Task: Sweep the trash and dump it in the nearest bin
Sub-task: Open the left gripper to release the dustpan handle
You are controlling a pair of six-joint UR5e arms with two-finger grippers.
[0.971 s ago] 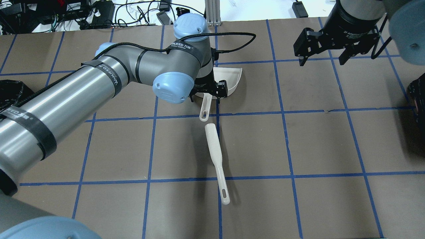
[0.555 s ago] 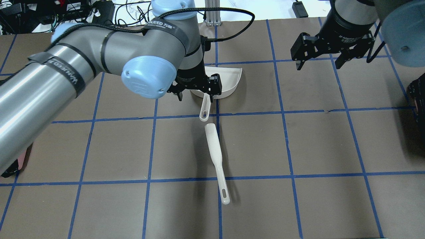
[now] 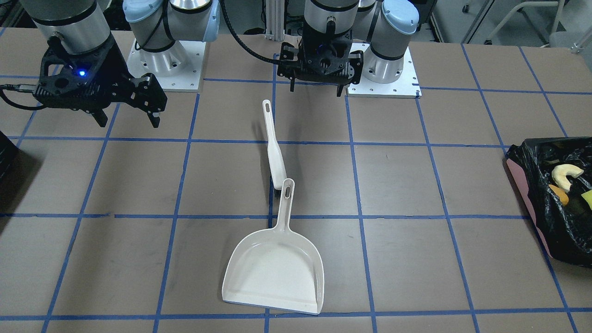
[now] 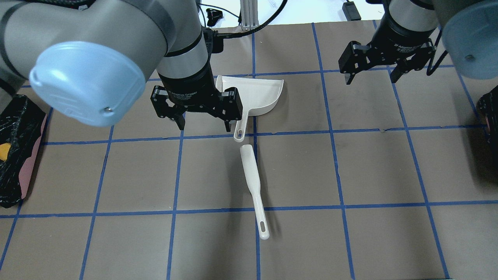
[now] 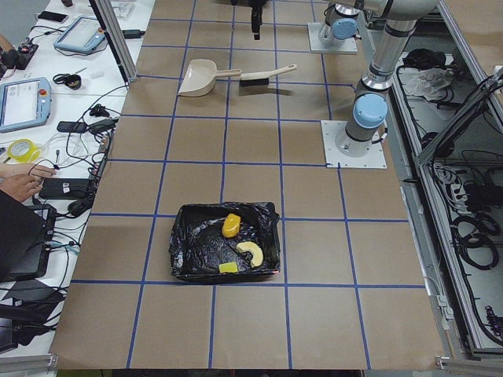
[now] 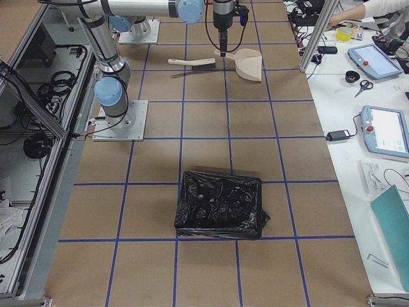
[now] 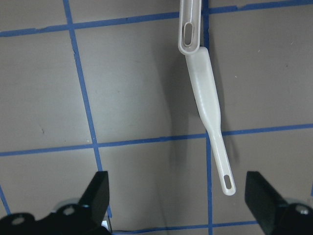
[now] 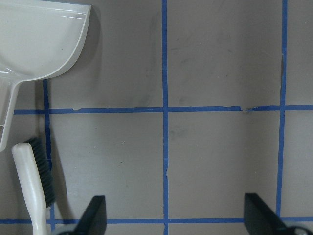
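Front-facing: left end effector [image 3: 316,90] and right end effector [image 3: 127,121] both released and empty, above the tabletop [image 3: 416,259]. Dustpan [image 3: 277,273] handle tip overlaps the brush [image 3: 274,148] head. Bin [image 3: 536,157], at the view's right edge, holds the cream crescent [image 3: 566,173], orange lump [image 3: 559,194] and yellow block [image 3: 586,199].
Overhead: only the orange lump shows in the bin.
Right wrist: the brush's dark bristles are visible.
Left wrist: only its white back shows.

bin [image 3: 532,155] — cut by frame edge | dustpan [image 4: 260,95] — partly behind left tool [image 4: 205,127]
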